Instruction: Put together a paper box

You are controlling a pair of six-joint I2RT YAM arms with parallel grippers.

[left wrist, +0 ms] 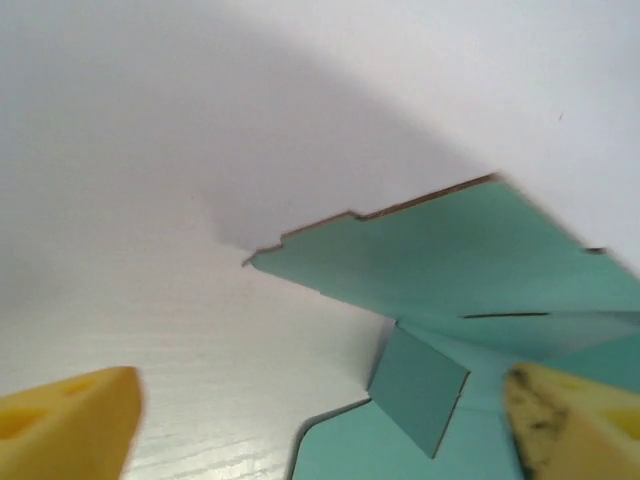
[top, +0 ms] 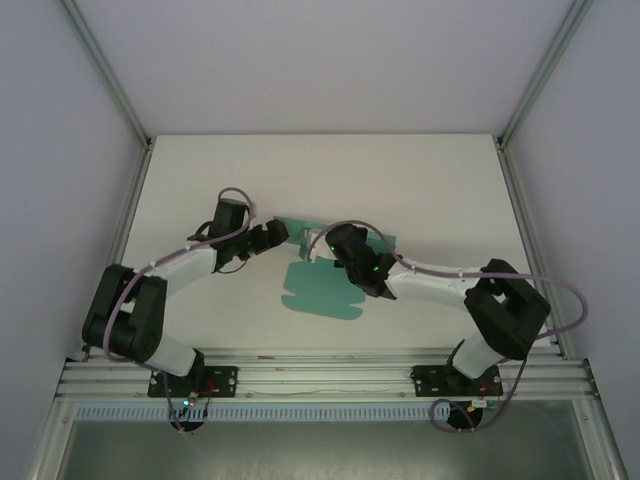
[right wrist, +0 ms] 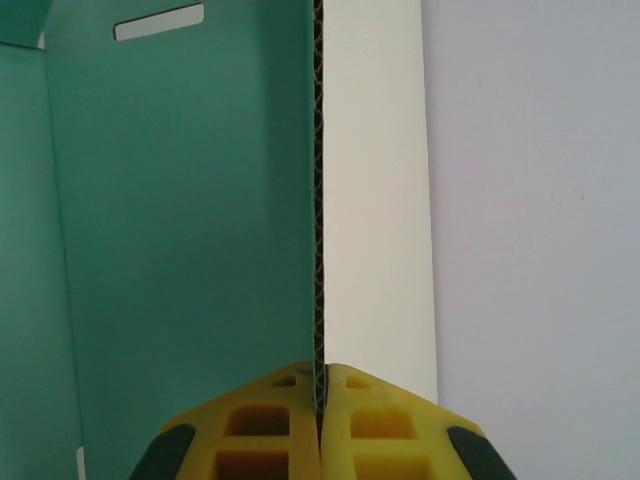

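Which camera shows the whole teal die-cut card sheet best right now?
Top external: the teal die-cut card sheet shows nearly whole, partly under the right arm. Right wrist gives one panel with its pinched edge; left wrist, a few flaps close up.

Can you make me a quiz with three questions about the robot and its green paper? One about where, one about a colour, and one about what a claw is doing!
1. Where is the paper box?
A) on the table
B) on the floor
C) on a shelf

2. What colour is it?
A) red
B) teal-green
C) black

3. What is the right gripper doing?
A) standing wide open
B) holding a cup
C) pinching the paper box's edge

Answers:
1 A, it rests on the white tabletop.
2 B, it looks teal-green in every view.
3 C, its yellow fingers press together on the edge.
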